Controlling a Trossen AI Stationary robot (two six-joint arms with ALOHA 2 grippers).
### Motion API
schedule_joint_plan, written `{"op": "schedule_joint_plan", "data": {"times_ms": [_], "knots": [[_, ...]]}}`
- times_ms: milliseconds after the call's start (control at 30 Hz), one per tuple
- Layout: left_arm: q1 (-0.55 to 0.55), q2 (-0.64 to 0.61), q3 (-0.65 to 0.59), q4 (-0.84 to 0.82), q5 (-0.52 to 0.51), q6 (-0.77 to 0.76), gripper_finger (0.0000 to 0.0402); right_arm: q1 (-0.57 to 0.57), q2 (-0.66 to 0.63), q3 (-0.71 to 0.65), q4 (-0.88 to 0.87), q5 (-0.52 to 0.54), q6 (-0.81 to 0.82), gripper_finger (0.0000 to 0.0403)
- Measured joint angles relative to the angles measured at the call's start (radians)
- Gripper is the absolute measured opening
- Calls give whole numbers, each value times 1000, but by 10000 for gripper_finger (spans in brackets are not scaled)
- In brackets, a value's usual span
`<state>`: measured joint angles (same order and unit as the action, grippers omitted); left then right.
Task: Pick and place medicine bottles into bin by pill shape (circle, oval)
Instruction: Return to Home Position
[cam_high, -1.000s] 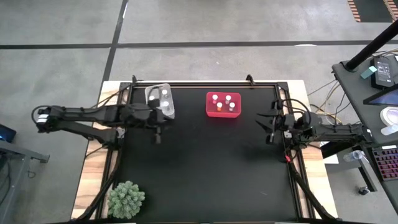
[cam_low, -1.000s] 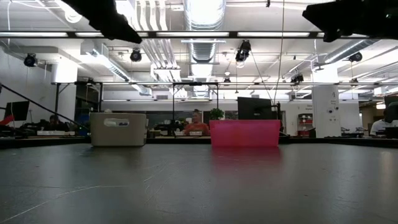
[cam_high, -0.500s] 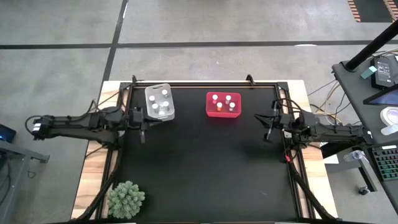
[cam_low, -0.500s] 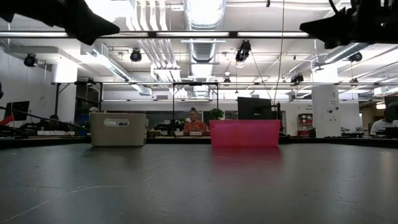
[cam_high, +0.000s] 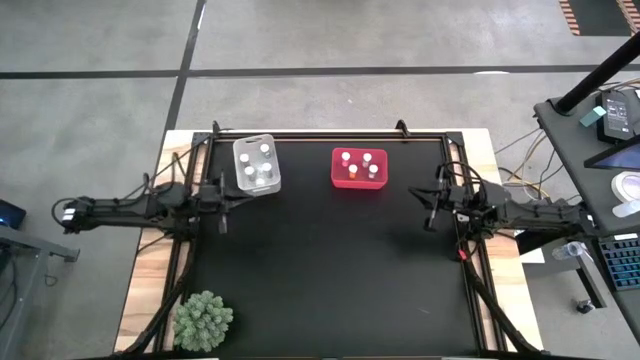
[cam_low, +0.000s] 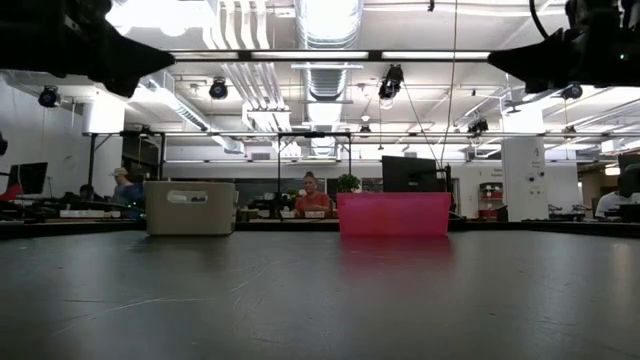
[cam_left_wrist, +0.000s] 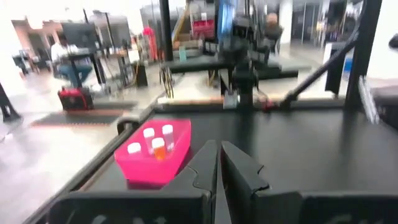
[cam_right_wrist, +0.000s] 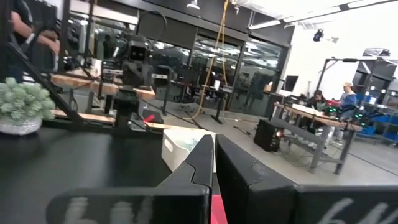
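Observation:
The medicine bottles stand upright in the two bins. Several white-capped ones are in the clear bin at the far left, and several more in the red bin at the far middle. Some of these bottles show in the red bin in the left wrist view. My left gripper hovers shut near the table's left edge, just in front of the clear bin and pointing right. My right gripper hovers shut near the right edge, pointing left. Both hold nothing.
A green spiky plant sits at the table's near left corner. The wide black mat lies between the arms. In the low view the clear bin and the red bin stand at the far side. People sit in the room behind.
Both grippers have shut with nothing between the fingers. My left gripper has drawn back from beside the clear bin toward the table's left edge. My right gripper has stayed almost in place near the right edge.

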<state>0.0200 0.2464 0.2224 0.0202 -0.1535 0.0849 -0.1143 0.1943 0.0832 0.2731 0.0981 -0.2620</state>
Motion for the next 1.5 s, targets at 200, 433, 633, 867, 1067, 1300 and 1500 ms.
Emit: {"op": "schedule_joint_plan", "data": {"times_ms": [200,433,633,867,1067,1300,1500], "knots": [[0,-110,-55,32,0,-2,4,0,-105,-61,-3,-20,13,8],[0,-216,-112,29,0,-4,4,0,-193,-70,-89,-30,27,8],[0,-216,-159,68,0,-36,4,0,-193,-71,-88,-53,26,8],[0,-213,-214,116,11,-53,4,0,-191,-71,-117,-53,15,8],[0,-209,-214,119,10,-53,4,0,-191,-72,-201,-49,35,8],[0,-183,-215,103,7,-52,4,0,-185,-72,-241,-45,187,8],[0,-165,-216,103,7,-52,4,0,-167,-72,-243,-45,237,9]]}}
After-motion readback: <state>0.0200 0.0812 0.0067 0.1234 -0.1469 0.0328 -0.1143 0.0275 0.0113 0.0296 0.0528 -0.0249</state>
